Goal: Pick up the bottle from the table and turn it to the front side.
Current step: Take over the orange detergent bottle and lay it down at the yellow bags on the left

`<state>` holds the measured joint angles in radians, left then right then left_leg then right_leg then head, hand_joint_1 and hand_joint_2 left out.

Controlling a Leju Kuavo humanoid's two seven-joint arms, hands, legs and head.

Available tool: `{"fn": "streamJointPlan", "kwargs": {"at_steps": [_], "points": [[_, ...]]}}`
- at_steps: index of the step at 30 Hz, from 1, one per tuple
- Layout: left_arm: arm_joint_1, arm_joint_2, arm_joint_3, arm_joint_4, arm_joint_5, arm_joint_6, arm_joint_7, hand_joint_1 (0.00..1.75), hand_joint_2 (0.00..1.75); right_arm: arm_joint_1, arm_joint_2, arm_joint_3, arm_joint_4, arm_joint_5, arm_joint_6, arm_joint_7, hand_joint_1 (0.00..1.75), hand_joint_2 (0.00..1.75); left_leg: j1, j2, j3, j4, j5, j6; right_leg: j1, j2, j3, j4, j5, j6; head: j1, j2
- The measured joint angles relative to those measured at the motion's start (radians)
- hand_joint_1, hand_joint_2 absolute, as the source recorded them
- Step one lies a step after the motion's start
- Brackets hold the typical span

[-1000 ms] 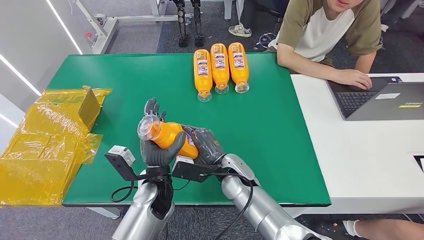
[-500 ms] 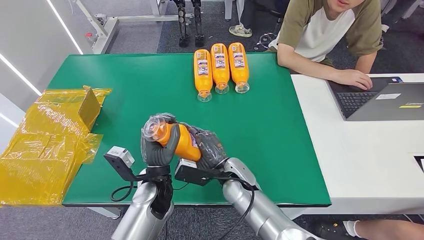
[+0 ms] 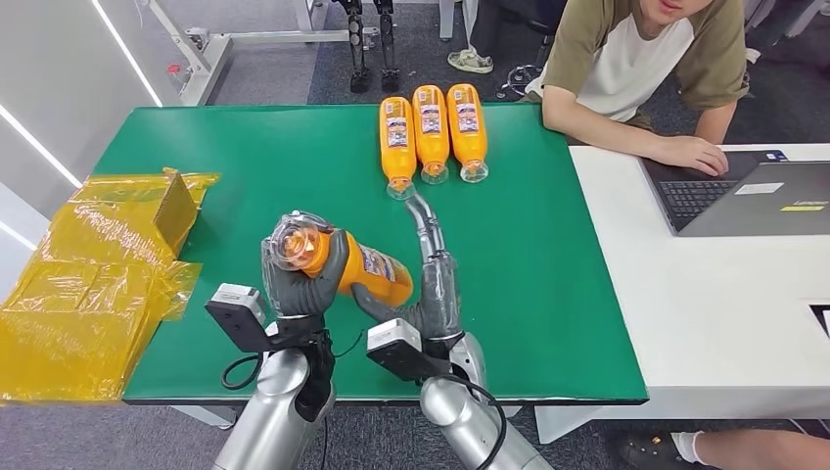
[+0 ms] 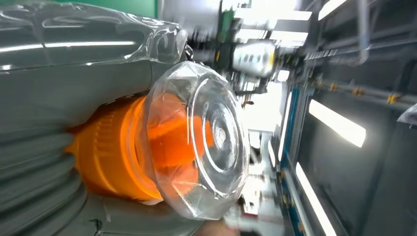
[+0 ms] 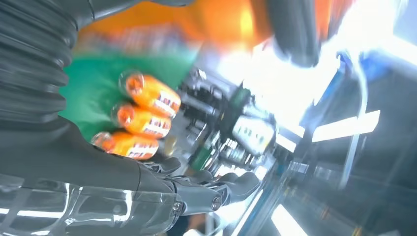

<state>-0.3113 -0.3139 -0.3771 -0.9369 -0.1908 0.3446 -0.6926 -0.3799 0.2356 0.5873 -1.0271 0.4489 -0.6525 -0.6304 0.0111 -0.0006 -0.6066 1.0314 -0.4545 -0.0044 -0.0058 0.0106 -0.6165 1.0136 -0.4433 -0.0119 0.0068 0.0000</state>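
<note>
An orange bottle (image 3: 370,276) with a clear cap (image 3: 291,244) is held above the near edge of the green table (image 3: 245,157), lying roughly level with its label facing up. My left hand (image 3: 299,279) grips it around the neck, just behind the cap. In the left wrist view, the clear cap (image 4: 206,147) and orange neck (image 4: 110,157) sit close between the grey fingers (image 4: 74,93). My right hand (image 3: 428,284) stands at the bottle's base end with its fingers stretched upward and apart. Its thumb lies under the base. The held bottle (image 5: 221,19) is a blur in the right wrist view.
Three more orange bottles (image 3: 431,132) lie side by side at the table's far edge, also in the right wrist view as three bottles (image 5: 142,118). Yellow-wrapped boxes (image 3: 98,279) are piled at the left. A person's hand (image 3: 690,152) rests by a laptop (image 3: 754,196) on the white table at the right.
My right hand has let go of the bottle's body and spread its fingers upward. My left hand has closed around the neck, and the bottle now shows its label.
</note>
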Motion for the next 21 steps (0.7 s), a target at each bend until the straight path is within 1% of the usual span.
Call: {"fn": "streamJointPlan", "kwargs": {"at_steps": [1,3,4,5,7,9,12,14,16,18,21], "points": [[0.000,0.003,0.002,-0.018,-0.089,0.087,0.012,1.75,1.75,0.007,0.000,-0.001,-0.018,-0.021,-0.008,-0.016,0.00,1.75,0.000,0.000,0.000,0.000,0.000,0.000,0.000,0.000,0.000,0.000,0.000,0.000,0.000,0.000],[0.000,0.008,0.022,-0.058,-0.326,0.251,0.040,1.75,1.75,0.026,-0.001,-0.004,-0.057,-0.050,-0.014,-0.047,0.00,1.75,0.000,0.000,0.000,0.000,0.000,0.000,0.000,0.000,0.000,0.000,0.000,0.000,0.000,0.000],[0.000,0.010,0.044,-0.079,-0.458,0.305,0.053,1.75,1.75,0.036,-0.001,-0.004,-0.076,-0.060,-0.015,-0.058,0.00,1.75,0.000,0.000,0.000,0.000,0.000,0.000,0.000,0.000,0.000,0.000,0.000,0.000,0.000,0.000],[0.002,0.012,0.072,-0.101,-0.583,0.334,0.063,1.75,1.75,0.045,-0.001,-0.005,-0.096,-0.070,-0.016,-0.063,0.00,1.75,0.000,0.000,0.000,0.000,0.000,0.000,0.000,0.000,0.000,0.000,0.000,0.000,0.000,0.000],[0.006,0.013,0.148,-0.146,-0.807,0.351,0.079,1.75,1.75,0.061,-0.001,-0.005,-0.138,-0.096,-0.017,-0.067,0.00,1.75,0.000,0.000,0.000,0.000,0.000,0.000,0.000,0.000,0.000,0.000,0.000,0.000,0.000,0.000],[0.007,0.018,0.236,-0.185,-0.966,0.353,0.092,1.75,1.75,0.076,-0.004,-0.005,-0.182,-0.123,-0.017,-0.068,0.00,1.75,0.000,0.001,0.000,-0.001,0.000,0.000,0.000,0.001,0.000,0.001,0.000,0.000,0.000,0.000],[0.007,0.042,0.359,-0.226,-1.113,0.354,0.123,1.75,1.75,0.104,-0.013,-0.006,-0.249,-0.152,-0.016,-0.068,0.00,1.75,0.001,0.001,0.001,-0.001,0.000,-0.001,0.000,0.001,0.000,0.001,0.000,0.000,0.000,0.000],[0.006,0.068,0.423,-0.243,-1.188,0.355,0.158,1.75,1.75,0.125,-0.020,-0.008,-0.294,-0.159,-0.016,-0.068,0.00,1.75,0.001,0.001,0.001,-0.001,0.000,-0.001,0.000,0.001,0.000,0.001,0.000,-0.001,0.000,0.000],[-0.003,0.102,0.464,-0.240,-1.231,0.355,0.205,1.75,1.75,0.145,-0.026,-0.011,-0.338,-0.159,-0.016,-0.068,0.00,1.75,0.001,0.001,0.001,-0.001,0.000,-0.002,0.001,0.001,0.000,0.001,0.000,-0.001,0.000,0.000],[-0.025,0.143,0.486,-0.211,-1.270,0.355,0.266,1.75,1.75,0.165,-0.031,-0.016,-0.380,-0.160,-0.016,-0.068,0.00,1.75,0.001,0.001,0.001,-0.001,0.001,-0.002,0.001,0.001,0.000,0.001,0.000,-0.001,0.000,0.000],[-0.077,0.206,0.493,-0.116,-1.333,0.354,0.379,1.75,1.75,0.188,-0.036,-0.021,-0.432,-0.175,-0.016,-0.068,0.00,1.75,0.001,0.000,0.001,-0.001,0.001,-0.003,0.001,0.000,0.000,0.001,0.000,-0.001,0.001,0.000]]}}
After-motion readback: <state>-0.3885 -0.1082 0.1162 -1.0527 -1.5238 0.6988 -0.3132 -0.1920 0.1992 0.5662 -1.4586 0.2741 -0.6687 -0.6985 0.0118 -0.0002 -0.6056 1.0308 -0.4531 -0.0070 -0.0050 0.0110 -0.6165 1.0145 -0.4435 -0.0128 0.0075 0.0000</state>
